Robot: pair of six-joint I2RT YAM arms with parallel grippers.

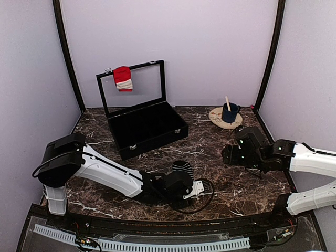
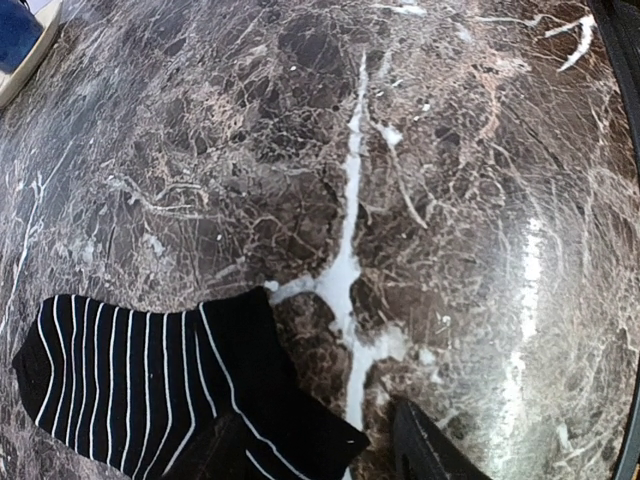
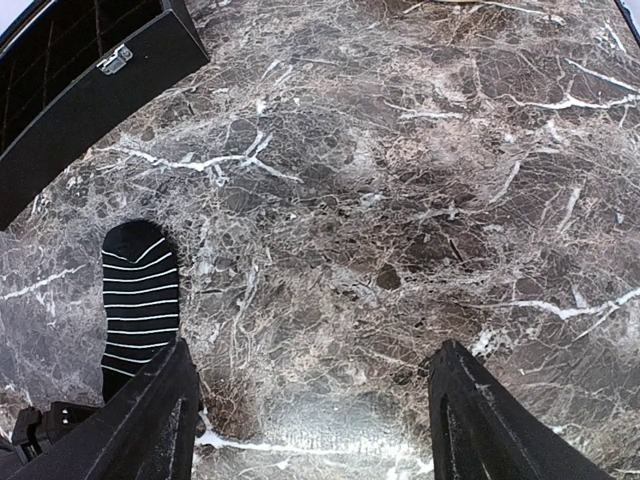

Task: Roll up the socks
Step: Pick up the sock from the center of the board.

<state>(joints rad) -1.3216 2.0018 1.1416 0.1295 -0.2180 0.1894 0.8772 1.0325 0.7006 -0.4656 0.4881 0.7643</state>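
Observation:
A red sock with a white band [image 1: 123,79] hangs over the top edge of the black case's open lid. A black sock with thin white stripes [image 1: 181,167] lies flat on the marble table; it also shows in the left wrist view [image 2: 150,390] and the right wrist view [image 3: 140,295]. My left gripper [image 1: 187,176] [image 2: 320,455] is open and low at this sock's cuff. One finger is on the fabric and the other is on bare marble. My right gripper [image 1: 227,155] [image 3: 310,420] is open and empty, above bare table to the right of the striped sock.
The open black case [image 1: 148,128] [image 3: 100,90] stands at the back left. A round coaster with a blue mug and a wooden stick [image 1: 229,112] sits at the back right. Purple walls close in the table on three sides.

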